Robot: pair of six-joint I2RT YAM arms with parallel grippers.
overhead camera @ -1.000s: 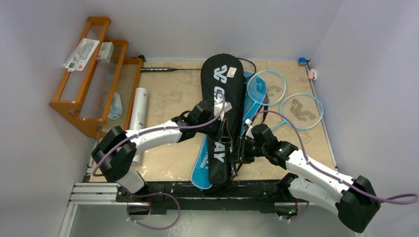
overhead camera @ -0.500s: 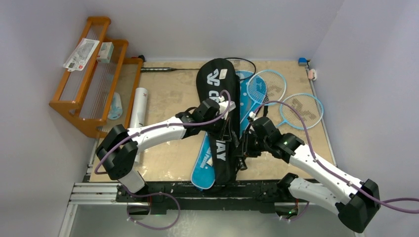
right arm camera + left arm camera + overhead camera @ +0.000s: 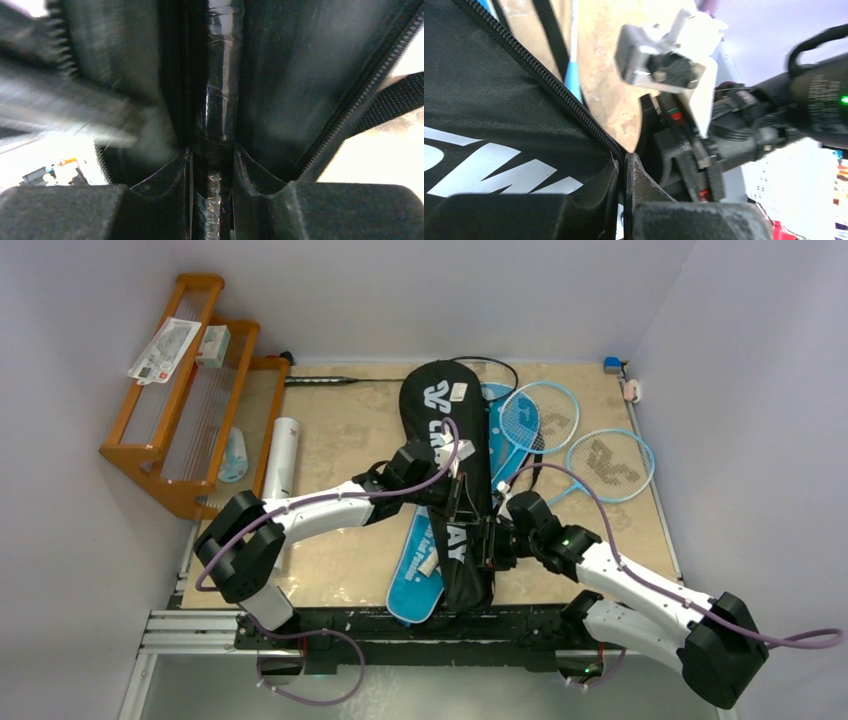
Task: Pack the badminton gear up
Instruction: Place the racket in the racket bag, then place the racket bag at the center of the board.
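The black "CROSSWAY" cover [image 3: 447, 430] lies lengthwise mid-table over the blue cover [image 3: 413, 575]. My left gripper [image 3: 462, 502] is shut on the black cover's zipper edge [image 3: 589, 131], the fingers [image 3: 631, 175] pinched together. My right gripper [image 3: 490, 545] is at the cover's right side, shut on a black wrapped racket handle [image 3: 218, 100] that runs inside the open cover. Two light-blue rackets [image 3: 610, 465] lie to the right. A black racket's shaft [image 3: 325, 381] lies at the back. The white tube [image 3: 283, 455] lies at the left. No shuttlecocks show.
The orange wooden rack [image 3: 170, 400] stands at the left with packets on top. The table's [image 3: 350, 550] right edge has small objects at the back corner [image 3: 628, 388]. The two arms are close together over the cover's near half.
The black cover has swung so its near end lies further right. Both grippers stay shut. The right arm reached further in, then drew back towards the near edge.
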